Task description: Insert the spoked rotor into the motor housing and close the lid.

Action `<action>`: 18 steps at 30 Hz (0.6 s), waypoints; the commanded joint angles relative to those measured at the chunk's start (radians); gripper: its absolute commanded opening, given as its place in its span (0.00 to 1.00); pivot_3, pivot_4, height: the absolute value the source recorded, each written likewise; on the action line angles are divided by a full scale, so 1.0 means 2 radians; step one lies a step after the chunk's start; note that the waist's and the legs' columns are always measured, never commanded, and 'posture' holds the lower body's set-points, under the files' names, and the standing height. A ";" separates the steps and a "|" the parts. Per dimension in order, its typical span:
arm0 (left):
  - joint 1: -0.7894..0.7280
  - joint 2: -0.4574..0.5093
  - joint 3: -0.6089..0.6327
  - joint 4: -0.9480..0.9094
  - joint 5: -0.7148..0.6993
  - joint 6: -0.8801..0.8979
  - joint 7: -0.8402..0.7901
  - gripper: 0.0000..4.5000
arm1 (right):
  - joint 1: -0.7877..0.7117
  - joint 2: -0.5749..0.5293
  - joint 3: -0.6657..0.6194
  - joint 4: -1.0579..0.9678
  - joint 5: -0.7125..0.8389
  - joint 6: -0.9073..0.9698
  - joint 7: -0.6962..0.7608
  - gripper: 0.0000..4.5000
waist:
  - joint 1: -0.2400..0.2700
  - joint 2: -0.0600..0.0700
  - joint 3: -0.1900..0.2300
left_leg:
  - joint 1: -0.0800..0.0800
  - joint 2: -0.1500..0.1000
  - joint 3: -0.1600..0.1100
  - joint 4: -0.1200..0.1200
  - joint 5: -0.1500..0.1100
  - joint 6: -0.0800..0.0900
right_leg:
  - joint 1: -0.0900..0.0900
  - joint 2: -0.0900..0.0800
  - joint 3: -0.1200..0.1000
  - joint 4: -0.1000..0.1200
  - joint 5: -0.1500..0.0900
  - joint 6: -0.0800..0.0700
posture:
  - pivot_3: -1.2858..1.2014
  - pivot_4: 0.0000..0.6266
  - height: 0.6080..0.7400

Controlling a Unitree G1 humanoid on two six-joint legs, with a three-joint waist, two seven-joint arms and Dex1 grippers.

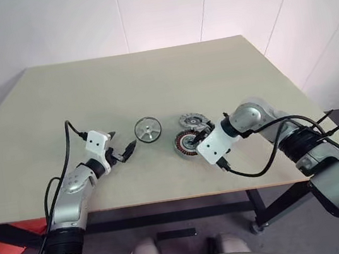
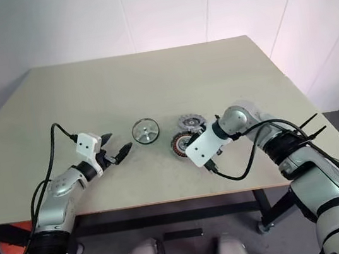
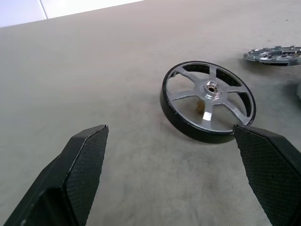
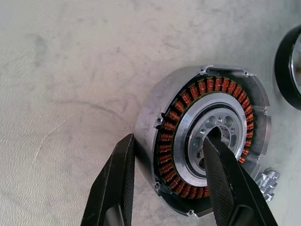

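Note:
The spoked rotor point(image 1: 148, 130) lies tilted on the table, dark rim around silvery spokes point(image 3: 207, 101). My left gripper point(image 1: 125, 151) hovers just short of it, open, with nothing between its fingers point(image 3: 84, 174). Right of the rotor lies the motor housing point(image 4: 207, 141), its coppery windings facing up. My right gripper point(image 4: 169, 141) reaches down over it, partly closed, one finger point(image 4: 117, 188) at the outer wall and the other in the central bore. Contact cannot be told. The ribbed grey lid point(image 1: 193, 122) lies just behind the housing.
A wide beige table point(image 1: 149, 79) carries the parts near its front edge. White walls stand behind. Something orange point(image 1: 2, 244) sits on the floor at the lower left.

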 commanded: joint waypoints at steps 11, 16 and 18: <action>0.001 0.010 0.010 -0.026 -0.004 -0.002 0.002 1.00 | -0.063 0.056 0.008 0.118 -0.048 -0.011 -0.091 0.44 | -0.012 -0.003 0.001 | 0.002 0.000 -0.001 0.000 0.000 0.000 | 0.000 0.000 0.000 0.000 -0.001 0.002 | 0.52 0.00 1.00; 0.001 0.008 0.010 -0.026 -0.004 -0.002 0.005 1.00 | -0.081 0.078 0.008 0.146 -0.058 -0.006 -0.112 0.44 | -0.013 -0.004 0.001 | 0.003 0.000 -0.002 0.000 0.000 0.000 | -0.002 0.000 -0.001 0.000 -0.001 0.002 | 0.52 0.00 1.00; 0.000 0.008 0.010 -0.025 -0.003 -0.003 0.006 1.00 | -0.088 0.084 0.010 0.158 -0.064 -0.010 -0.120 0.44 | -0.014 -0.004 0.002 | 0.003 0.000 -0.003 0.000 0.000 0.000 | -0.003 0.000 -0.002 0.000 -0.001 0.002 | 0.52 0.00 1.00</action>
